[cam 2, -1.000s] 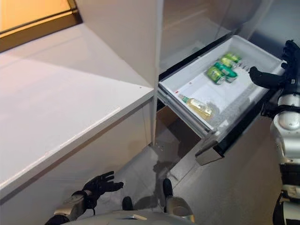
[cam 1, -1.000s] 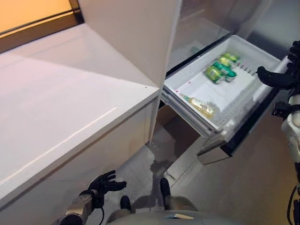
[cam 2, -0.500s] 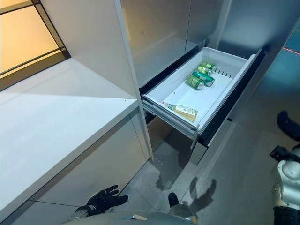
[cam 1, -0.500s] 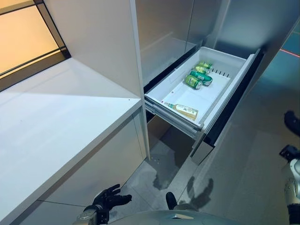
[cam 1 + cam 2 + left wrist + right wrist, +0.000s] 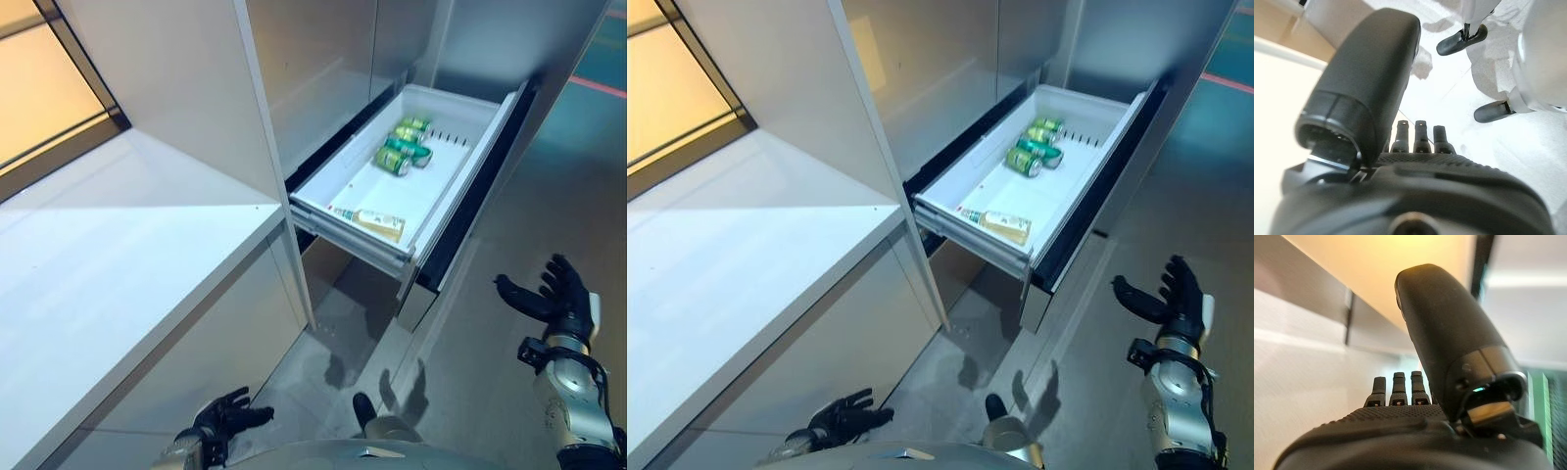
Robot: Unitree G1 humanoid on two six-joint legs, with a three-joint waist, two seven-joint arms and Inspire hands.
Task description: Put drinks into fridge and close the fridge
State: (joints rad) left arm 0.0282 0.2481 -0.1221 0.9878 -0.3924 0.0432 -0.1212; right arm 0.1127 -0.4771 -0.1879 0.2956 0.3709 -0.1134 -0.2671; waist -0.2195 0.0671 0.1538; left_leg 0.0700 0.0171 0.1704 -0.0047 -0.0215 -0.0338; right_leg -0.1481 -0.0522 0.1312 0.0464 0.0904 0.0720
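The white fridge drawer (image 5: 338, 186) stands pulled out from the steel-fronted fridge. Green cans (image 5: 397, 162) lie at its far end, and a pale bottle (image 5: 372, 222) lies on its side near the front corner. My right hand (image 5: 560, 294) hangs open in the air to the right of the drawer's dark front panel (image 5: 470, 211), well clear of it and holding nothing. My left hand (image 5: 223, 419) is low at the bottom, over the floor, fingers spread and empty. Each wrist view shows only its own straight fingers (image 5: 1395, 389).
A broad white counter (image 5: 108, 264) fills the left side, with a white cabinet wall (image 5: 186, 88) rising beside the fridge. Grey floor tiles (image 5: 323, 343) lie under the drawer. A teal floor area (image 5: 602, 69) shows at the upper right.
My right hand has moved away from the drawer's front edge and dropped down to the lower right. The camera has pulled back, so the drawer looks smaller and further left.
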